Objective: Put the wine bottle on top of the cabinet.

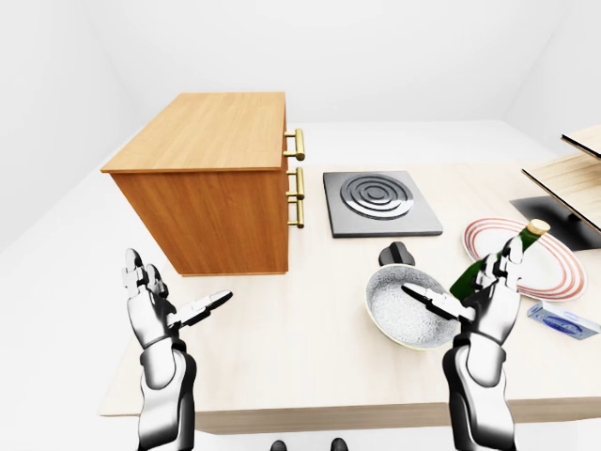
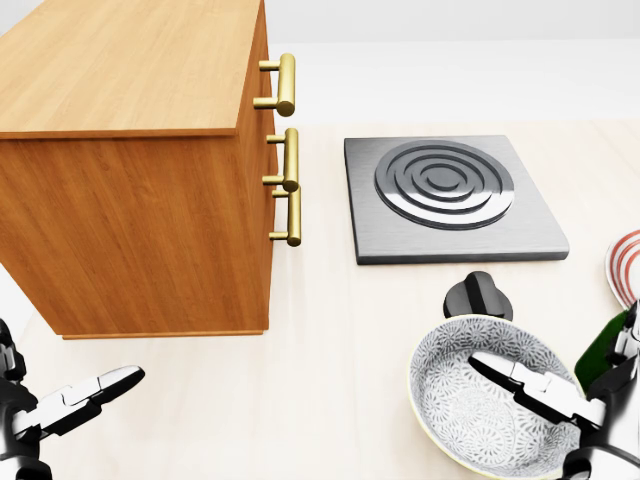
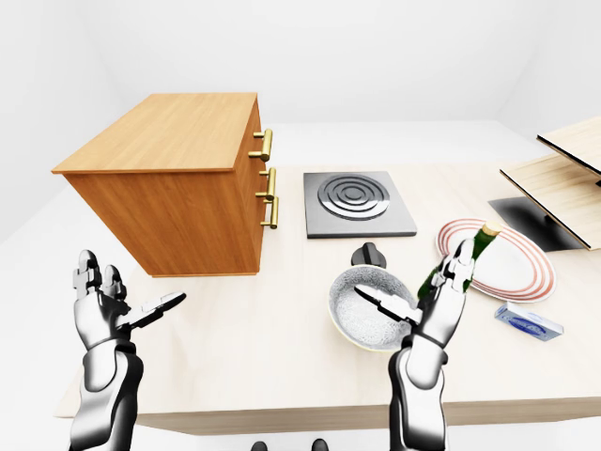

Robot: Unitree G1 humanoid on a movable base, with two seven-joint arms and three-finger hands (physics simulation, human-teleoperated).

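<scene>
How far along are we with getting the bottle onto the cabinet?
Early stage. Nothing is placed: the flat top of the wooden cabinet with brass handles is bare. In hand: the right hand stands open beside the green wine bottle, which leans over the red-striped plate, not gripped. Left: close on the bottle, lift, carry it over to the cabinet. The left hand is open and idle.
</scene>
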